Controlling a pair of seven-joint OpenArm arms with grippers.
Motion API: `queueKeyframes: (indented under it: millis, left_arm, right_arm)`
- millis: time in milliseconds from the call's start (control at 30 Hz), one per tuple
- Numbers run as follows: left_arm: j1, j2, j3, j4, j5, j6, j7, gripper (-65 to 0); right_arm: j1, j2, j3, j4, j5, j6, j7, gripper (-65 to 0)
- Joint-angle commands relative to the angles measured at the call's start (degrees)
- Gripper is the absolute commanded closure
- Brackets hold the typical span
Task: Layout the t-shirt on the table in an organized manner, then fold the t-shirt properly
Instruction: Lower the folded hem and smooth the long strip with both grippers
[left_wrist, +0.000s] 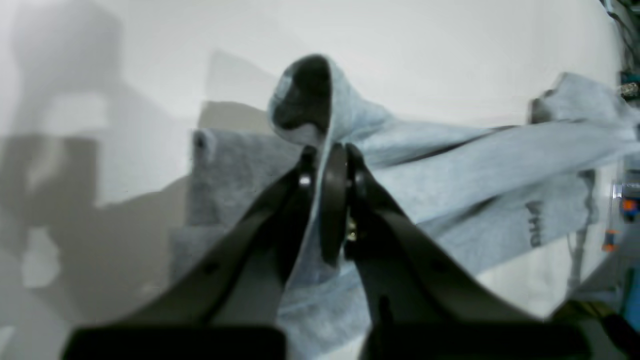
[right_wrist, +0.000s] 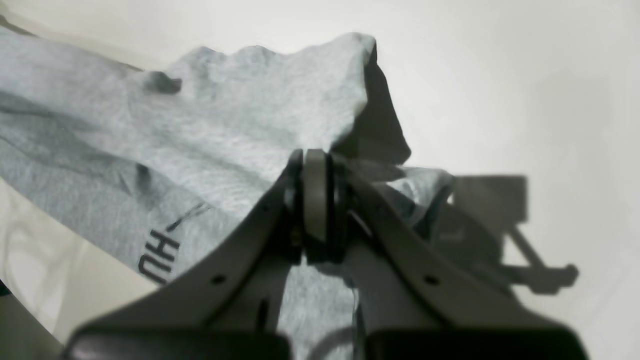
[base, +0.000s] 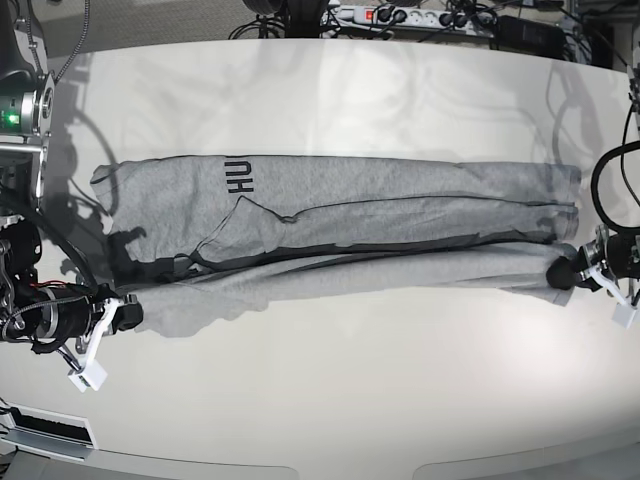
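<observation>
the t-shirt (base: 340, 225) lies across the middle of the table (base: 330, 400), pulled out long from one side to the other. it is grey and it is bunched into long folds, not flat. black letters (base: 240, 176) show on the top fold, near the end where the right arm is. only a few letters can be seen.

the right gripper (base: 128, 314) is at one end of the shirt, held up above the table. in the right wrist view the right gripper (right_wrist: 315, 165) has its fingers pressed together on a bit of grey cloth. the cloth sticks up past the fingertips in a bumpy edge. the black letters (right_wrist: 160, 257) show on the cloth just beside it. the gripper's dark shadow falls on the white table (right_wrist: 525, 75) next to it.

the left gripper (base: 572, 273) is at the other end of the shirt. in the left wrist view the left gripper (left_wrist: 327, 150) also has its fingers squeezed together on the shirt. a little loop of cloth pokes up above the fingertips, dark inside. the rest of the t-shirt (left_wrist: 475, 165) stretches away from it across the table (left_wrist: 425, 45).

the near edge of the shirt runs from one gripper to the other. some cables and a power strip (base: 410, 16) sit past the far edge of the table.
</observation>
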Motion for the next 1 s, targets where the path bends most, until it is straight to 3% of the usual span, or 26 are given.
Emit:
queueKeyframes:
  millis: [0, 100, 300, 467, 533, 600, 667, 700, 800, 900, 967]
  left_arm:
    - [-1.73, -1.51, -0.26, 1.64, -2.19, -0.49, 0.68, 0.0]
    - [-1.7, -2.32, -0.26, 2.91, -2.19, -0.49, 3.39, 0.0]
    - [-1.53, -5.57, -0.24, 3.28, -2.32, -0.49, 3.61, 0.0]
    - [0.87, -4.85, 0.42, 3.26, -5.42, -0.49, 3.37, 0.0]
    - [1.86, -4.52, 0.44, 3.26, -5.42, -0.49, 1.62, -0.4]
    - [2.45, -4.42, 0.44, 3.26, -5.44, -0.49, 1.05, -14.7]
    - [2.43, -4.42, 0.44, 3.26, -5.42, -0.49, 0.96, -27.7]
    - [2.43, -4.42, 0.44, 3.26, -5.42, -0.49, 0.92, -30.8]
    - [2.45, -4.42, 0.44, 3.26, -5.42, -0.49, 0.9, -31.2]
    - [2.45, -4.39, 0.44, 3.26, -5.44, -0.49, 0.55, -31.2]
    - [2.43, -4.26, 0.44, 3.26, -5.42, -0.49, 0.09, -31.2]
  right_arm:
    - [1.53, 1.22, 0.17, 1.03, 1.22, 0.3, 0.02, 0.0]
    - [0.7, 1.25, 0.17, 1.03, 1.6, 0.3, -0.68, 0.0]
    - [-2.14, 1.25, 0.17, 1.03, 1.62, 0.3, -1.62, 0.0]
    - [-3.41, 0.68, 0.17, 1.03, 1.66, 0.3, -1.62, 0.0]
    - [-3.45, 0.61, 0.17, 1.03, 1.64, 0.3, -1.46, -13.2]
    - [-3.06, 0.61, 0.17, 1.03, 1.77, 0.3, -1.05, -30.0]
    - [-2.21, 0.61, 0.17, 1.03, 4.24, 0.3, -1.03, -39.0]
    - [-1.84, 0.59, 0.17, 1.03, 6.03, 0.3, -0.98, -39.2]
    - [-1.2, -0.7, 0.17, 1.03, 7.61, 0.3, 0.24, -39.2]
    - [-1.27, -3.96, 0.17, 1.03, 1.55, 0.15, 4.55, -39.2]
    - [-1.25, -6.56, 0.17, 0.83, -5.18, -2.45, 8.52, -39.2]
